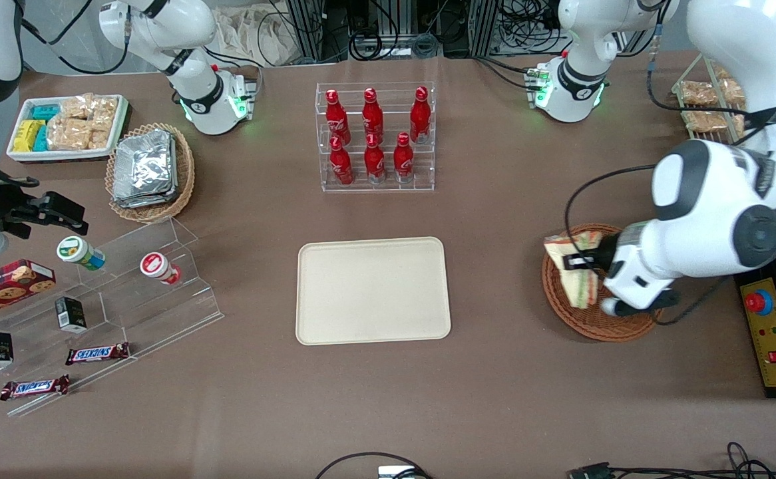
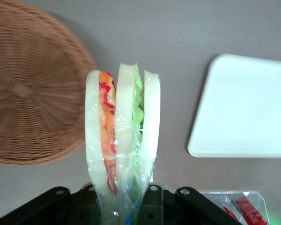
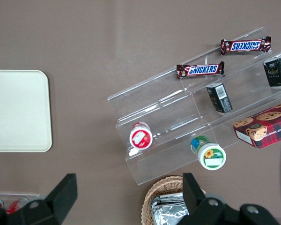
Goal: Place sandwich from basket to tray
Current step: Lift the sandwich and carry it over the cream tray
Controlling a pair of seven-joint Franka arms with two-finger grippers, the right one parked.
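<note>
I have the gripper (image 1: pixel 582 260) clamped on the sandwich (image 1: pixel 578 269), holding it lifted over the basket (image 1: pixel 593 320). The wrap is pinched between the fingers. The tray (image 1: pixel 373 291) sits well apart, toward the table's middle

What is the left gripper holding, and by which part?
The gripper, above the basket, is shut on the wrapped sandwich, pinching one end of the wedge across its bread faces.

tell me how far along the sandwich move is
Done: the gripper has its jaws shut on the sandwich, lifted clear of the basket. In hand: the carry, above the basket in the front view. Left: setting it on the tray, which holds nothing yet.
</note>
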